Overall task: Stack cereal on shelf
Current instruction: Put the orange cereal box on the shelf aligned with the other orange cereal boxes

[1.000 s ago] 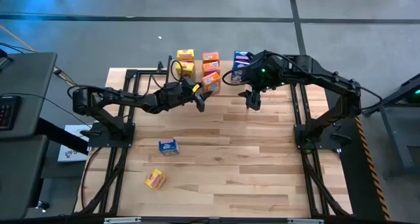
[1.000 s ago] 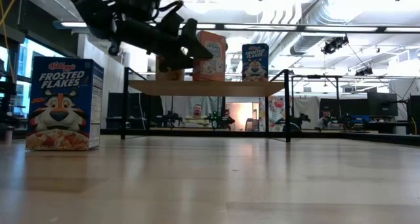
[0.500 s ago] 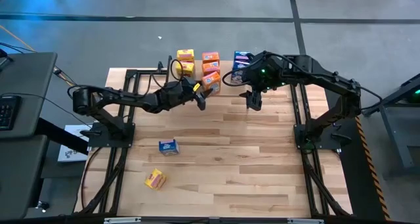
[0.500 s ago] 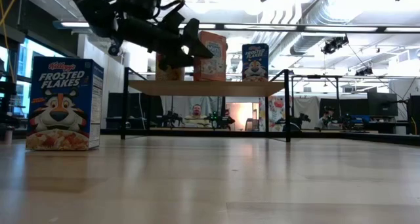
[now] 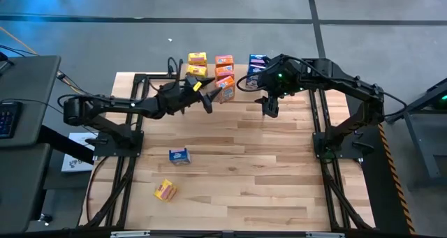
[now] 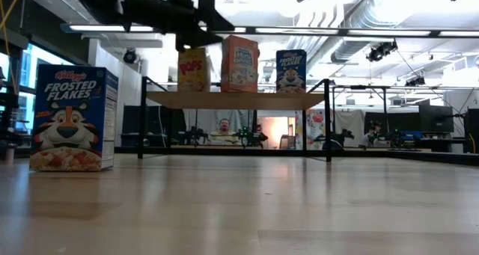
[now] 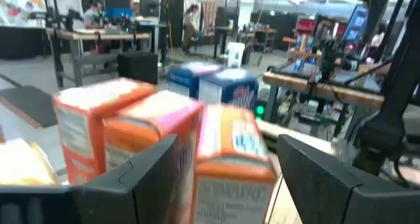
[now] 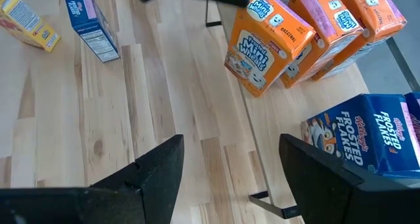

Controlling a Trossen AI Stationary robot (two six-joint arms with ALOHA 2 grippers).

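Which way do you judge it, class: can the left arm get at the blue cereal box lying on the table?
Probably yes. The blue cereal box lies alone on open tabletop on the left arm's side, with only a yellow box nearby. The left gripper is open and empty up by the shelf, so it must swing back.

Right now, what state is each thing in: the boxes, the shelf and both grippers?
Orange boxes: three in a row on the shelf.
Yellow boxes: two on the shelf.
Blue boxes: two on the shelf.
Loose blue box: on the table.
Loose yellow box: on the table.
Left gripper: open, empty, by the orange row.
Right gripper: open, empty.
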